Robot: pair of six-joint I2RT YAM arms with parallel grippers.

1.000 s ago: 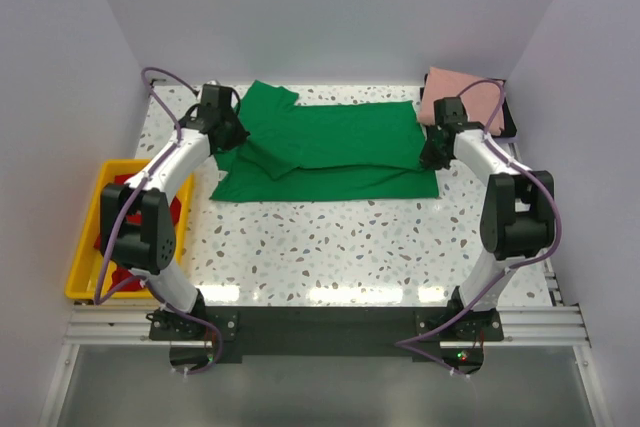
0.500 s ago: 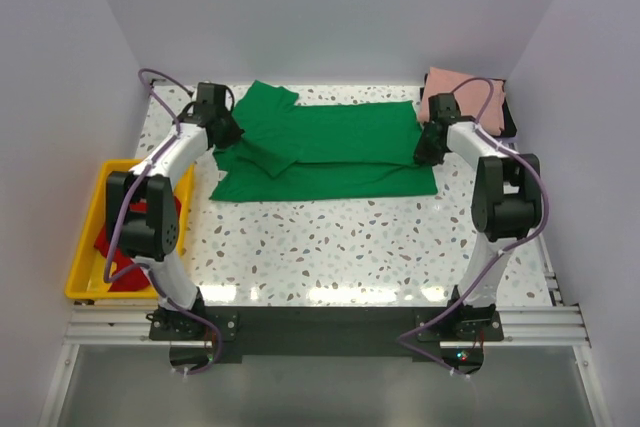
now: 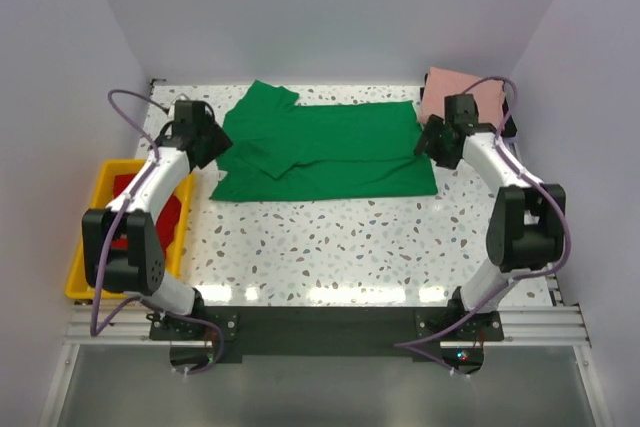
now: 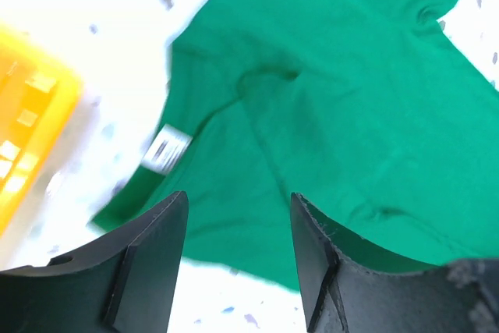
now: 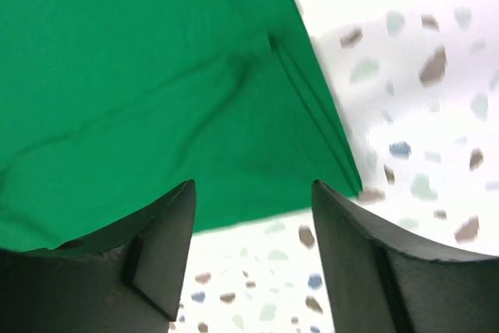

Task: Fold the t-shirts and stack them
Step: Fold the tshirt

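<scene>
One shirt looks finished. The pink shirt (image 3: pixel 466 95) lies as a compact folded bundle in the far right corner of the worktop (image 3: pixel 330 247), which I take to be the start of the stack.

The green shirt (image 3: pixel 330 147) is partway through. It lies along the far edge, roughly centred. Its body is doubled over into a long band, with one sleeve tucked across near the far left and another poking out toward the far edge. The layers sit unevenly, and a white label (image 4: pixel 164 148) shows on the lower layer. It probably needs at least one more fold across its length before it can go onto the pink one.

The red shirt (image 3: pixel 168 212) is bunched loose in the yellow tray (image 3: pixel 118 166) off the left edge, so by my reading it has not been started.

Neither arm holds anything. The left gripper (image 4: pixel 238 208) is above the shirt's left end with its fingers spread wide and empty. The right gripper (image 5: pixel 251 193) is above the shirt's right near corner, also wide open and off the cloth.
</scene>
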